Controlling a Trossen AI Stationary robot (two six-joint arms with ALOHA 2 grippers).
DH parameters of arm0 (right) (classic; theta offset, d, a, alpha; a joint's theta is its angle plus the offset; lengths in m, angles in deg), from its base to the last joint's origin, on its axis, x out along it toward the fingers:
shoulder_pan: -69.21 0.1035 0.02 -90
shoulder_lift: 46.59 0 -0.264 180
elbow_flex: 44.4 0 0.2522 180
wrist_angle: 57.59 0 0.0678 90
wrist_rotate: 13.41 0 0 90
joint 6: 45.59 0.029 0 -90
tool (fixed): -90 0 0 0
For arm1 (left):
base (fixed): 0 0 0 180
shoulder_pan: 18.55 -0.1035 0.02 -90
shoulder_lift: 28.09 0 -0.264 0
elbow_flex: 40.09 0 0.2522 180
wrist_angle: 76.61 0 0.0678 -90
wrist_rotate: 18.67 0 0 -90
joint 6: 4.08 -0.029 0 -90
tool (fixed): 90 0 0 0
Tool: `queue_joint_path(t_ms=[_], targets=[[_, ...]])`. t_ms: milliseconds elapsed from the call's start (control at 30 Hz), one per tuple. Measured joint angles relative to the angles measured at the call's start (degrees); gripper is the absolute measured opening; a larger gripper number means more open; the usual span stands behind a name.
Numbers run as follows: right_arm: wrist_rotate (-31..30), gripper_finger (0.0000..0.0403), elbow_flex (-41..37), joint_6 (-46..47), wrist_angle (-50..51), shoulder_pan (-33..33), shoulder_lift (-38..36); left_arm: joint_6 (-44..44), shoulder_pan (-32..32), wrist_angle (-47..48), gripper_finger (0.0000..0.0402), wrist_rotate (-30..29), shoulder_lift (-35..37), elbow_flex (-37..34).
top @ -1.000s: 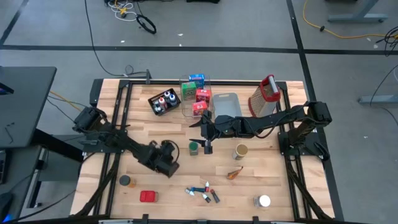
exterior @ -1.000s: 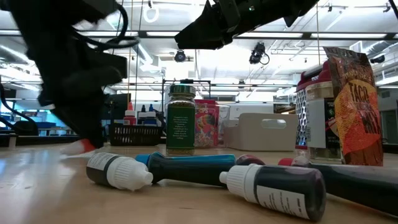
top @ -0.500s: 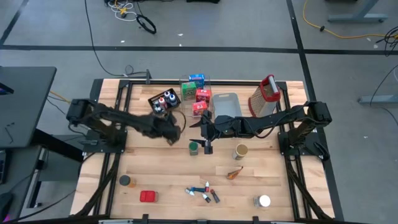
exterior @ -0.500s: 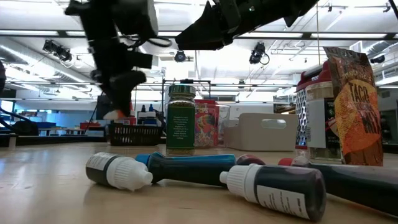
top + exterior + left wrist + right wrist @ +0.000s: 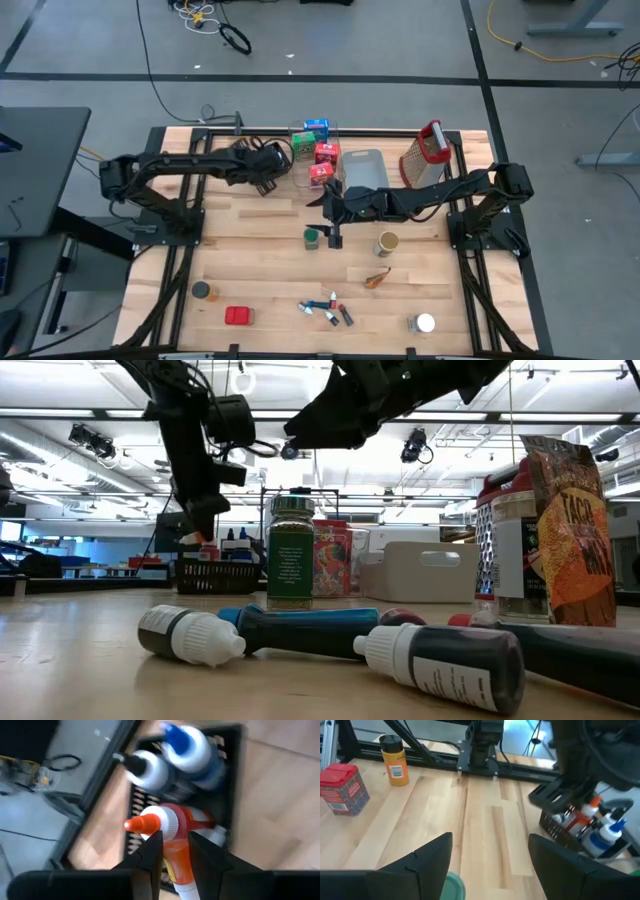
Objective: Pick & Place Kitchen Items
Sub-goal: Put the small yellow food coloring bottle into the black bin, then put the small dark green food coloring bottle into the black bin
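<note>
1. The left pincer (image 5: 172, 851) is closed on an orange, white-capped bottle (image 5: 167, 832), hanging just over the black tray (image 5: 262, 163), where other capped bottles (image 5: 172, 755) already sit (so this one looks nearly delivered).
2. The right pincer (image 5: 490, 865) stands wide and holds nothing; directly under it is a green-lidded jar (image 5: 312, 237).
3. Well short of both pincers, a dark jar (image 5: 203, 291), red box (image 5: 238, 316) and several small bottles (image 5: 327, 309) lie unsorted on the counter (image 5: 270, 260); by my estimate, much remains.
</note>
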Motion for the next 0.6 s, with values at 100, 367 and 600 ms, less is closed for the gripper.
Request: queue_joint_path(t_ms=[100, 367, 600], targets=[[0.02, 0.0272, 0.0, 1.77, 1.57, 0.09, 0.0, -3.14, -1.68, -2.09, 0.0094, 0.93, 0.07, -0.54], [-0.04, 0.0272, 0.0, 6.11, 1.81, 0.76, 0.0, -7.67, -1.77, -4.96, 0.0108, 1.99, 0.0, -0.71], [-0.09, 0.0272, 0.0, 6.53, 0.52, 2.1, 0.0, -6.4, -1.77, -3.47, 0.0144, 2.02, -0.13, -0.86]])
